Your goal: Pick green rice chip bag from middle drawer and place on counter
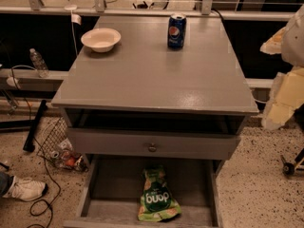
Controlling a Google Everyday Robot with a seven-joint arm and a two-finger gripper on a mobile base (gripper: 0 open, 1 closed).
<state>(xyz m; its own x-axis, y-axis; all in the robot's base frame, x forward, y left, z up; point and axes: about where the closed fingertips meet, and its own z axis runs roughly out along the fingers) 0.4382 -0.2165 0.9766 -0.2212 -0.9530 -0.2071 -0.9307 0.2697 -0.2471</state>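
My gripper at far R edge beside counter, open; green rice chip bag flat in mid drawer.

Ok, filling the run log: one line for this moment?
bag: flat in open drawer | counter: bowl, can | gripper: right edge, away from bag

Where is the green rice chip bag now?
The green rice chip bag lies in the open middle drawer, near its front, below the knob; the gripper is at the view's right edge.
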